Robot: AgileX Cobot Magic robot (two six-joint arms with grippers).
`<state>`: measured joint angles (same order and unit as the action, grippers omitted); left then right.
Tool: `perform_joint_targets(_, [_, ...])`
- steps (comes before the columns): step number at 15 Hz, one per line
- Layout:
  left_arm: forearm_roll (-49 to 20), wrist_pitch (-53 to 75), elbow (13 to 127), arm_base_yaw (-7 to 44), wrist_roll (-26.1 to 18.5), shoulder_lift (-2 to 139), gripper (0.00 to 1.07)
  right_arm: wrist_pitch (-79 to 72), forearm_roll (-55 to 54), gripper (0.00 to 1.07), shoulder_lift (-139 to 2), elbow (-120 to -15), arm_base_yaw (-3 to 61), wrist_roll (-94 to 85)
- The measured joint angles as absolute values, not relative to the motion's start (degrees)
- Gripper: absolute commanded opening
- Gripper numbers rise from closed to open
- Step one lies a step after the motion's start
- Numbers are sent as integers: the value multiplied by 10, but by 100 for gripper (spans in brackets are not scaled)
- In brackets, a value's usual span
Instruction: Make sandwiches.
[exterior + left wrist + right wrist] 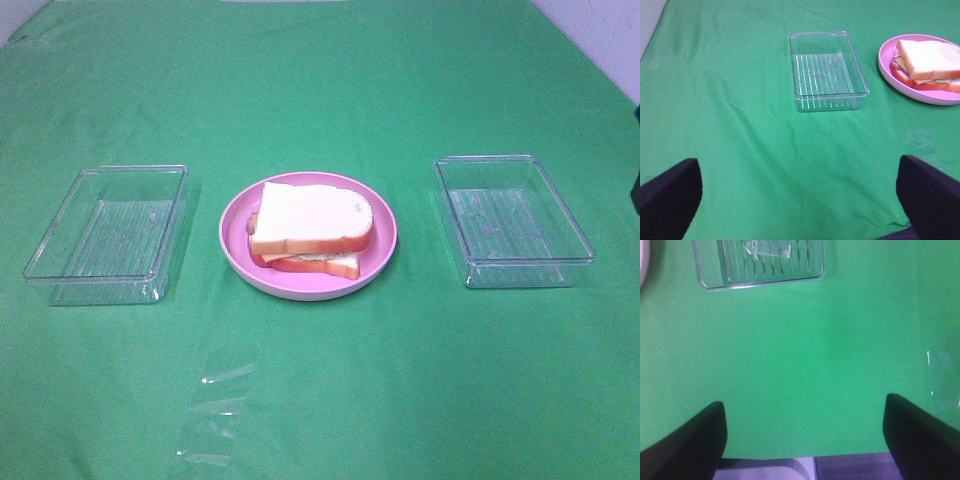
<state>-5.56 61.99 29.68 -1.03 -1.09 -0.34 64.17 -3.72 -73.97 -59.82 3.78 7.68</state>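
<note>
The sandwich [312,222] lies on a round pink plate [300,288] at the table's middle. It is a stack with a white bread slice with orange-brown crust on top, reddish-pink and pale layers under it, and another slice at the bottom. It also shows in the left wrist view [929,65] on the plate [890,70]. Only a bit of my right gripper shows in the exterior view, at the right edge. My left gripper [800,200] is open and empty, well back from the plate. My right gripper [805,435] is open and empty over bare green cloth.
An empty clear plastic tray [95,288] stands left of the plate, also in the left wrist view [827,102]. Another empty tray [525,272] stands to the right, also in the right wrist view [805,260]. A shiny clear film [215,410] lies on the cloth near the front.
</note>
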Motion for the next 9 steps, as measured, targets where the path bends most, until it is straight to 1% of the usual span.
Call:
perform_joint_targets(2, [-56, 620, 297, -10, -11, -3, 98, 626, -38, 82, -626, -546, 38, 77])
perform_joint_targets(4, [-56, 620, 297, -10, -11, -3, 98, 622, -50, 82, -482, -493, 38, 77])
perform_joint_targets(5, [-56, 620, 297, -10, -11, -3, 98, 618, -50, 82, -453, -482, 38, 77])
perform_joint_targets(9, [-56, 620, 297, -10, -11, -3, 98, 617, -19, 82, -248, -391, 38, 77])
